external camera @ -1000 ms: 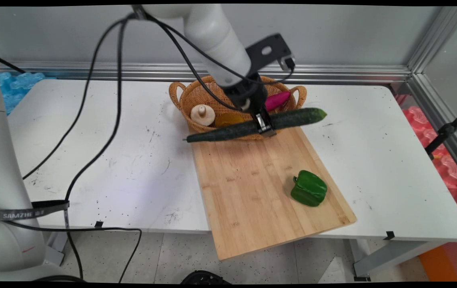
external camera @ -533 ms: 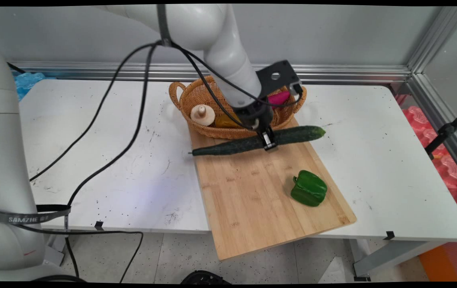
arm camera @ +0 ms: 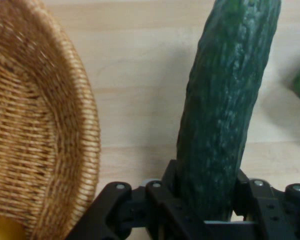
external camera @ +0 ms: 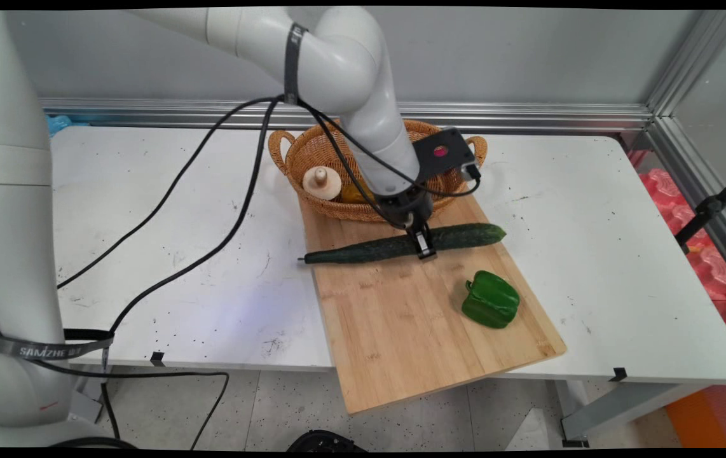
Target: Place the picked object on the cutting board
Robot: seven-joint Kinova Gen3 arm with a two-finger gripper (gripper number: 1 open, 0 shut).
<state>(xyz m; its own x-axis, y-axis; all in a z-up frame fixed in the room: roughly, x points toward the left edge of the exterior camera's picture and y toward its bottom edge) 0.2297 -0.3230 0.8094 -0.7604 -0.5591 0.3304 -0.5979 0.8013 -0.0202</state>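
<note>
The gripper [external camera: 424, 245], clamped on the cucumber [external camera: 401, 244], has lowered it from above the basket [external camera: 293, 152] to low over the cutting board [external camera: 401, 318].

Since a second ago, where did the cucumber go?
The gripper, shut on the cucumber the whole time, carried it from above the basket's front rim down and toward the camera, low over the cutting board. The green pepper, basket and board stayed put.
</note>
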